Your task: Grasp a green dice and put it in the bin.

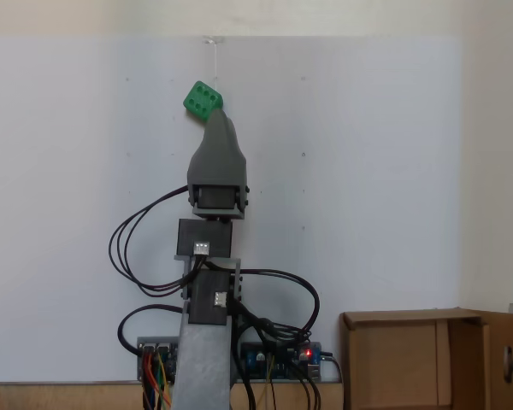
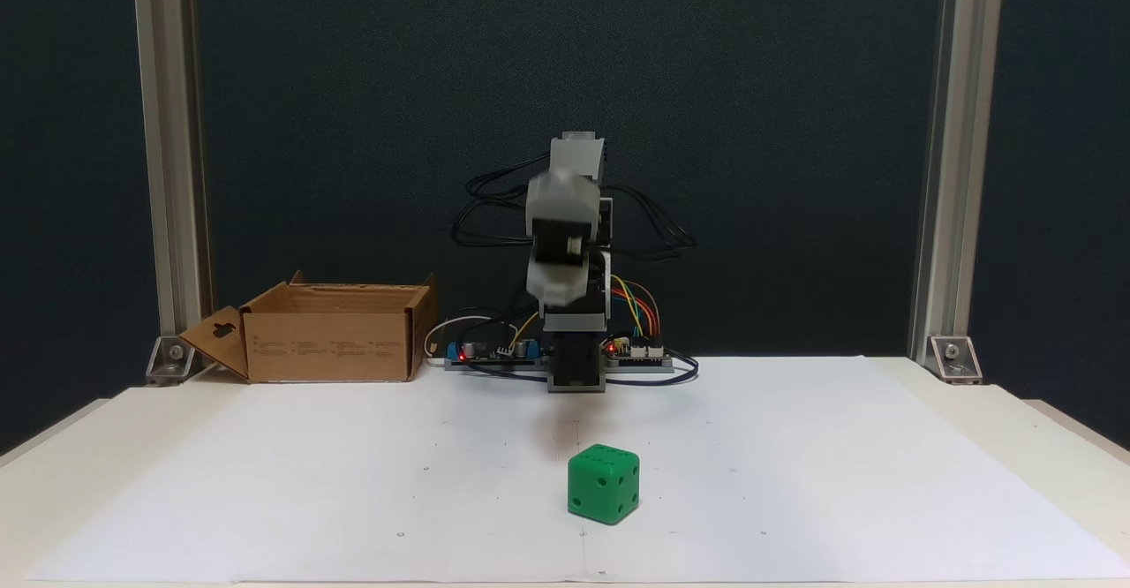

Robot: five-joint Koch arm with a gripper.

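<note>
The dice [image 2: 604, 483] sits on the white sheet, near the front and apart from the arm. The gripper [image 1: 215, 120] is reaching toward it — approach step, grasp pending. Jaw state: part open. Next: lower, straddle, close — then carry to the bin [image 2: 331, 332], far left.

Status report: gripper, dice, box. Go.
Gripper above the sheet, close to the green dice, jaws part open. Dice on the white paper, not held. Box at the table edge, open; nothing lying between.
</note>
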